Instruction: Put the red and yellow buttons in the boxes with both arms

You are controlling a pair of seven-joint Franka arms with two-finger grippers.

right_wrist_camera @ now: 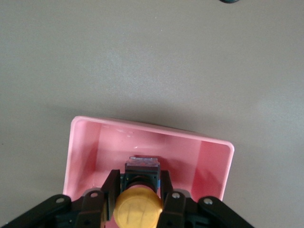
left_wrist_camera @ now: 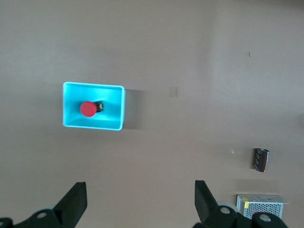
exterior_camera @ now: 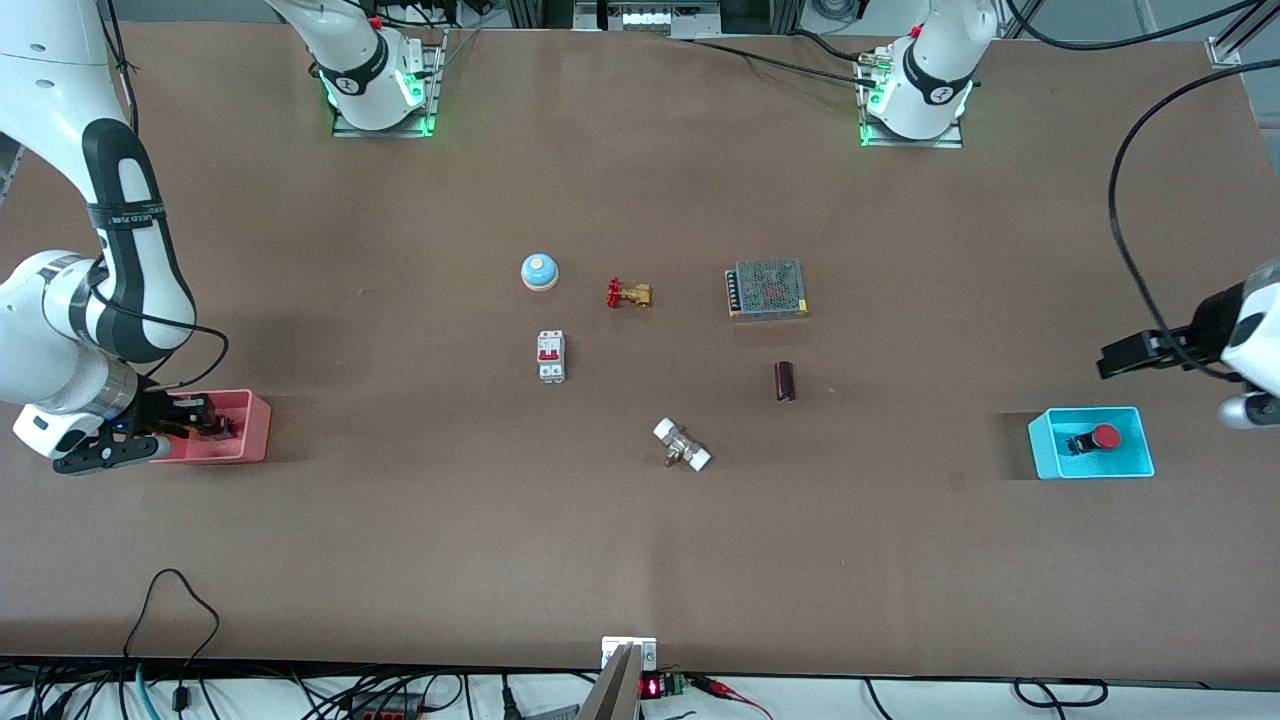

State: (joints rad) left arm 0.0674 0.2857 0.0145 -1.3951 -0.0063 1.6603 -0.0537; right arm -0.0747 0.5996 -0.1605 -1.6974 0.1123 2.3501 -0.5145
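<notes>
**Red button boxed, yellow button held above the pink box**

I see the brown tabletop (exterior_camera: 400, 540) first, with both arm bases along its top edge. My right arm (exterior_camera: 120, 260) reaches to its own end of the tabletop, my left arm (exterior_camera: 1255, 330) hangs at the other end.

The right gripper (exterior_camera: 205, 418) hovers just over the pink box (exterior_camera: 250, 440). In the right wrist view its jaws are closed on the yellow button (right_wrist_camera: 139, 209), pinching it by the sides, the round cap facing the camera and the black base (right_wrist_camera: 141, 172) pointing into the box (right_wrist_camera: 85, 156). I cannot tell whether the base touches the box floor.

The left gripper (exterior_camera: 1120, 358) hovers over bare tabletop just beside the cyan box (exterior_camera: 1045, 450), toward the bases. Its jaws stand wide apart with nothing between them; the left wrist view shows both fingers (left_wrist_camera: 205, 199) spread.

The cyan box (left_wrist_camera: 116, 107) holds the red button (exterior_camera: 1105, 436), lying on its side with the black base toward the middle of the tabletop.

In the middle of the tabletop lie a meshed metal power supply (exterior_camera: 767, 289), a white circuit breaker (exterior_camera: 551, 356), a blue-and-white bell (exterior_camera: 539, 271), a white-ended fitting (exterior_camera: 682, 445), a brass valve with a red handle (exterior_camera: 629, 294) and a dark cylinder (exterior_camera: 785, 381), all well apart from both boxes.
</notes>
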